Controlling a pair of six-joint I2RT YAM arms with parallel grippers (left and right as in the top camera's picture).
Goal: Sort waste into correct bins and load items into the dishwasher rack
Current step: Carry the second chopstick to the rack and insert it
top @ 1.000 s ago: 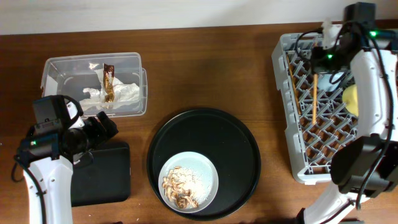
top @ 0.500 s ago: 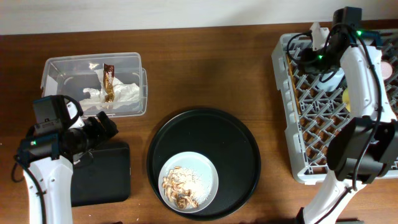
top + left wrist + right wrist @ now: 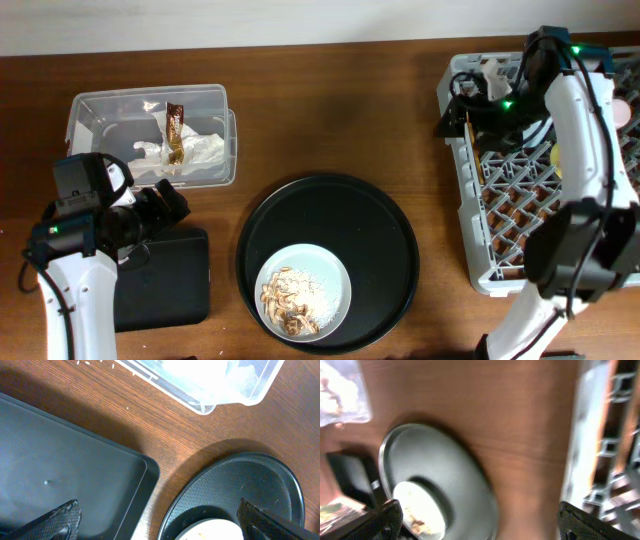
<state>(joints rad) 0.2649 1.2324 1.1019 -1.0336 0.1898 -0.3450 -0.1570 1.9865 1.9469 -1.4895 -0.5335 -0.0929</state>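
- The rack [image 3: 497, 232] stands at the right end of the table. A yellow bowl [image 3: 563, 157] shows in it, partly hidden by the arm; I can make out a chopstick, but not the cups.
- The right gripper [image 3: 450, 118] hangs at the rack's left wall. In its blurred wrist view the fingers [image 3: 382, 521] are spread with nothing between them. If it swings out low, it could catch the wall and drag the rack.
- The round tray [image 3: 350, 215] lies mid-table, between both arms. If both reach in at once, they could collide.
- The clear tub [image 3: 105, 115] holds the tissue [image 3: 195, 155] and the wrapper [image 3: 175, 130], so that waste looks sorted.
- The black rectangular tray [image 3: 165, 285] looks bare, and is likely where the scraps belong. The left gripper [image 3: 172, 205] hovers over its far corner, fingers [image 3: 60, 519] wide apart and empty.
- The plate [image 3: 325, 275] rests on the round tray's near side. Its low rim gives little to pinch, so a shallow hold could slip.
- The food scraps [image 3: 285, 300] are heaped on the plate. They are loose, so tilting the plate on the way over could scatter them onto the table, or they could end up in the tub with the paper.
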